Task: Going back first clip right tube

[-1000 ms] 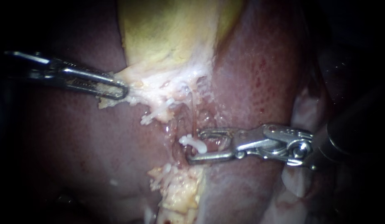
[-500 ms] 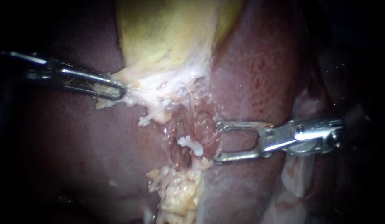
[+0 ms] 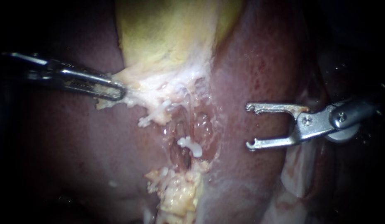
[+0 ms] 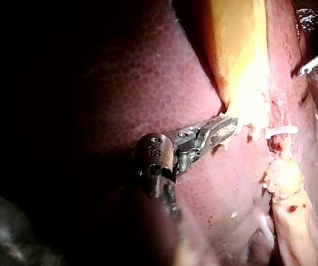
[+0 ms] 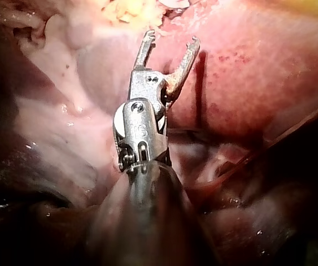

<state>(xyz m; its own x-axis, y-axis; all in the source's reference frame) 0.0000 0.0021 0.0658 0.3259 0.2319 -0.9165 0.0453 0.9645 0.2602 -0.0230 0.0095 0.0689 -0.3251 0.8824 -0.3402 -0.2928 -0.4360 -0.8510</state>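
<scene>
Liver (image 3: pixel 258 62), dark red and wet, backs the whole field. Against it our right instrument (image 3: pixel 248 126) hangs with its jaws spread wide and empty. A clear gap shows between the two hooked tips, with only liver surface behind them. From its own arm the right instrument (image 5: pixel 171 39) shows the same open fork, touching nothing.

Ahead of those tips, and apart from them, the white clip (image 3: pixel 191 145) sits in the raw groove. No metal is around it. We take it to be seated on the tube, but the tube under it is too buried for us to tell which one it is. Beyond the clip, further from the right jaws, pale tissue (image 3: pixel 155 89) hangs from the yellow gallbladder (image 3: pixel 167 33). Our left instrument (image 3: pixel 119 91) has its jaws pressed together on that tissue and holds it out to the side. A clump of yellowish fat (image 3: pixel 180 195) lies beside the groove.

We judge the step in hand to be the retreat from the placed clip, and it looks well along. The next move calls for drawing the right shaft straight back along its own line. The hooked tips should stay off the liver, and the left hold should stay steady.
</scene>
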